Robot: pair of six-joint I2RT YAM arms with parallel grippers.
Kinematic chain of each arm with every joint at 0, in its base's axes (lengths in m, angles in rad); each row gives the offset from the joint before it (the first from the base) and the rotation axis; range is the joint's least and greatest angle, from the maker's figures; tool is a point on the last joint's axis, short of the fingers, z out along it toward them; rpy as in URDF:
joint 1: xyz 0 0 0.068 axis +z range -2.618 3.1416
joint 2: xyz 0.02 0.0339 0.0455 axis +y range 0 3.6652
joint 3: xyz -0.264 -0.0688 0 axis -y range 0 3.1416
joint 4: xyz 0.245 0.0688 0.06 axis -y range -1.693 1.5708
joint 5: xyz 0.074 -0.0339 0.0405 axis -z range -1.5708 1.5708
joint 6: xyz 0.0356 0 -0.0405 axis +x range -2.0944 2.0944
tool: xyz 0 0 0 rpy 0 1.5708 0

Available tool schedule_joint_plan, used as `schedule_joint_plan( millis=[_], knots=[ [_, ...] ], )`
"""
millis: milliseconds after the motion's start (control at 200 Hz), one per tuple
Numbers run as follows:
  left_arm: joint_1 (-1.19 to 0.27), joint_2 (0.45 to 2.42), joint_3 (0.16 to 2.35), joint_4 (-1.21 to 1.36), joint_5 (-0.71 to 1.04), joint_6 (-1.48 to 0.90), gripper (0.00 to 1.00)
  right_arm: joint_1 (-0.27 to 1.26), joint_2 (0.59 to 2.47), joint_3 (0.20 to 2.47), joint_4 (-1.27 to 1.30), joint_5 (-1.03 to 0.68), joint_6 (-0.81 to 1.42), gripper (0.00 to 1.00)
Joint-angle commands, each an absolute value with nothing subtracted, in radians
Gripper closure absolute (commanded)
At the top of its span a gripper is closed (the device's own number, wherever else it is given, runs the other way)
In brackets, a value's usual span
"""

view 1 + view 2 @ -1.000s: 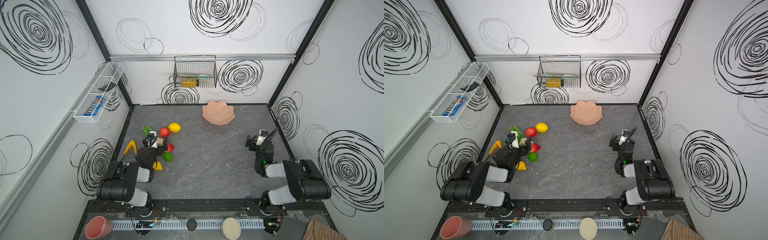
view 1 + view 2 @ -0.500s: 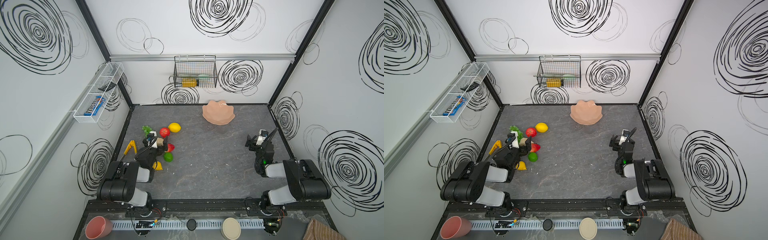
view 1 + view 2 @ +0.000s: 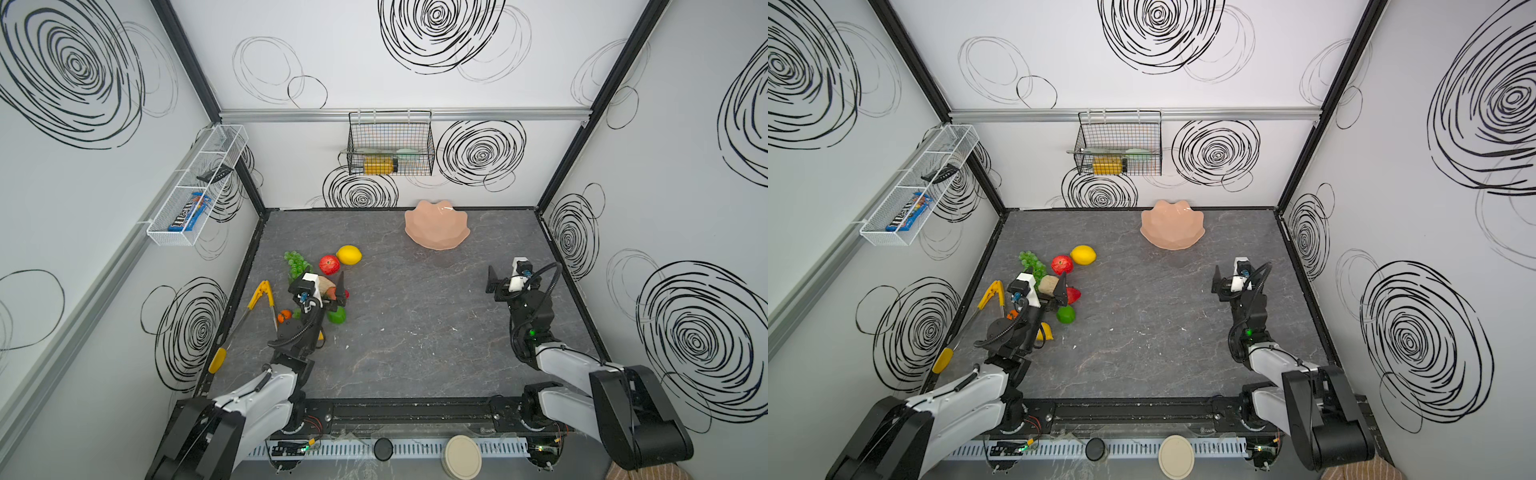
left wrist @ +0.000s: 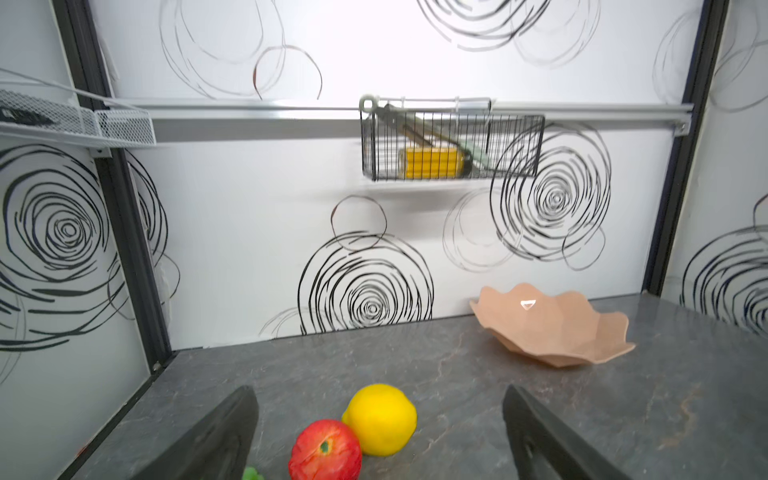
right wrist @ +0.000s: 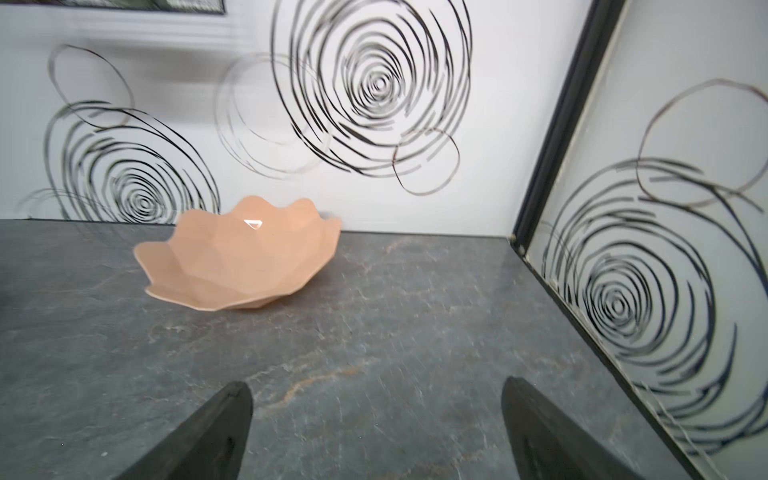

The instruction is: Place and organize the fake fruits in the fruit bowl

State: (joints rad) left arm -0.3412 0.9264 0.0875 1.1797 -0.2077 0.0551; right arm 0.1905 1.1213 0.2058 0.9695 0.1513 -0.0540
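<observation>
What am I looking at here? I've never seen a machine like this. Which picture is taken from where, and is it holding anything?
These are two robot arms mounted at the near edge of a grey table, each ending in a two-fingered gripper. Two pictures look down from overhead and show almost the same view. The other two come from cameras on the wrists. The dark wedges in them are the fingers of the left gripper and the right gripper. Both are open and hold nothing. On the table's left side lie a plastic lemon, apple, green grapes, lime and small orange, with yellow tongs beside them. The left gripper is above them. The peach fruit bowl stands empty near the back wall.
</observation>
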Motion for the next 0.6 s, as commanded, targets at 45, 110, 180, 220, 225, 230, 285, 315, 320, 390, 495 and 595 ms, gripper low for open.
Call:
schedule_joint_plan(
  millis=[45,110,180,220,225,230,285,315,320,390,495,595],
  knots=[
    [-0.474,0.788,0.124,1.030,-0.421,-0.005,0.04,0.251,1.045,0.288,0.801,0.015,-0.126,0.03],
    [-0.545,0.740,0.118,0.999,-0.515,-0.024,0.04,0.264,1.022,0.331,0.736,-0.031,-0.091,0.03],
    [-0.622,0.689,0.119,0.951,-0.692,-0.105,0.04,0.271,1.004,0.389,0.654,-0.055,-0.026,0.03],
    [-0.660,0.651,0.135,0.875,-0.769,-0.153,0.04,0.272,1.002,0.430,0.595,-0.038,0.027,0.03],
    [-0.665,0.647,0.137,0.864,-0.774,-0.158,0.04,0.273,1.002,0.436,0.588,-0.035,0.034,0.03],
    [-0.668,0.643,0.139,0.853,-0.778,-0.162,0.04,0.274,1.002,0.440,0.579,-0.030,0.041,0.03],
    [-0.710,0.595,0.156,0.768,-0.791,-0.183,0.04,0.272,1.005,0.497,0.488,0.030,0.138,0.03],
    [-0.746,0.570,0.157,0.737,-0.814,-0.191,0.04,0.272,1.011,0.524,0.445,0.078,0.203,0.03],
    [-0.754,0.567,0.157,0.733,-0.821,-0.194,0.04,0.272,1.012,0.528,0.440,0.083,0.217,0.03],
    [-0.861,0.528,0.145,0.701,-0.991,-0.260,0.04,0.261,1.022,0.562,0.357,0.193,0.385,0.03],
    [-0.990,0.496,0.112,0.711,-1.051,-0.196,0.04,0.175,1.031,0.525,0.432,0.068,0.497,0.03],
    [-1.039,0.487,0.080,0.724,-0.992,-0.100,0.04,0.107,1.092,0.457,0.609,-0.043,0.567,0.03]
  ],
)
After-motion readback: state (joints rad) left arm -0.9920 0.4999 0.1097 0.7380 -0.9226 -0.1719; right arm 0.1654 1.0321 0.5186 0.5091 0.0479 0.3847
